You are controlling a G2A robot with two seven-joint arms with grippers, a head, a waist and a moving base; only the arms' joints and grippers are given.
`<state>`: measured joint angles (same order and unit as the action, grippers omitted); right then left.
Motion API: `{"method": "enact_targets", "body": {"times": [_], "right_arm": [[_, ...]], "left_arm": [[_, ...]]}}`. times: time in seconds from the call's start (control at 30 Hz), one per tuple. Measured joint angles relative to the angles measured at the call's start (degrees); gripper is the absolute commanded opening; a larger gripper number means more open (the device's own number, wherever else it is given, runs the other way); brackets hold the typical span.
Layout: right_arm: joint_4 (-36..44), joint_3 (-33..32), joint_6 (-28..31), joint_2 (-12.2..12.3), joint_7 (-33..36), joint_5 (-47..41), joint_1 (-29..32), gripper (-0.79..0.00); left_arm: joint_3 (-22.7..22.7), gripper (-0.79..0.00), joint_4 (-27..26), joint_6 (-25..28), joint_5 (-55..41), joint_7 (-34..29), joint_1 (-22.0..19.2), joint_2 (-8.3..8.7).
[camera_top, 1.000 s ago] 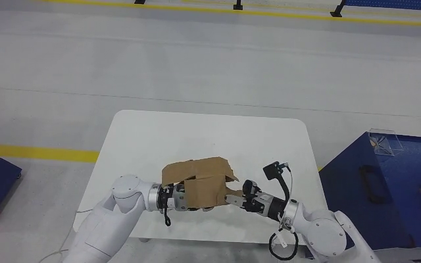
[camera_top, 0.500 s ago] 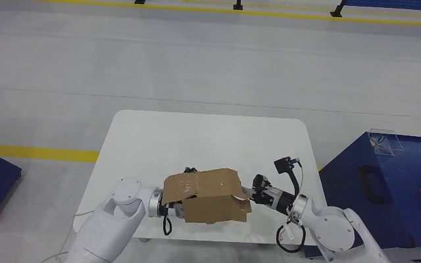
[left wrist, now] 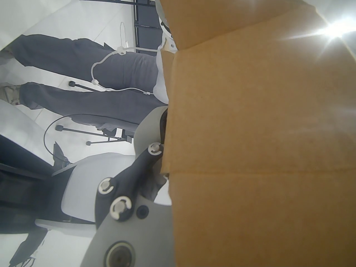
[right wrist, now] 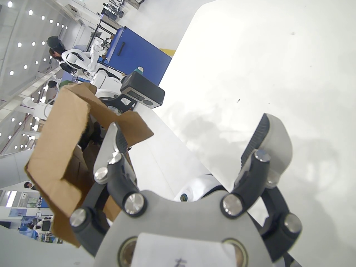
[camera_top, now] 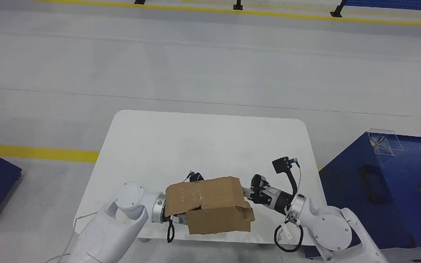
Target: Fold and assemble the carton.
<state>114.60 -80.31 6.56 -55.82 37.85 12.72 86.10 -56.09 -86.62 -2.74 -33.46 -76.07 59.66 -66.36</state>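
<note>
Flap-folding step: the part-formed carton point(camera_top: 210, 207) sits at the table's point(camera_top: 197, 131) near edge, the right gripper point(right wrist: 190, 122) spread wide beside a loose flap and the left gripper holding the carton; the next move probably calls for pressing that flap inward.

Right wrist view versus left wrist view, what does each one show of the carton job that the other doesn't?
Right wrist view: the right gripper with fingers open, the white table beyond, and the carton seen end-on, hollow, with a loose flap. Left wrist view: one broad flat panel close up, crossed by fold creases, with the left gripper at its edge. Both: the brown carton, partly folded.
</note>
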Motion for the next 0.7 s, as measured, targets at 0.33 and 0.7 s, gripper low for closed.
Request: {"method": "enact_targets", "body": {"times": [0.33,0.7], "right_arm": [[1.4,-7.6,3.9,0.3,-0.8,-8.9,3.7,0.0],[2.8,-3.9,3.0,0.2,1.3,-4.4,4.4,0.0]], "left_arm": [[-0.6,-0.785,-3.1,3.1,10.9,8.4,0.9,0.66],[-2.6,-0.785,-12.4,9.1,28.3,15.7,5.3,2.23]]}}
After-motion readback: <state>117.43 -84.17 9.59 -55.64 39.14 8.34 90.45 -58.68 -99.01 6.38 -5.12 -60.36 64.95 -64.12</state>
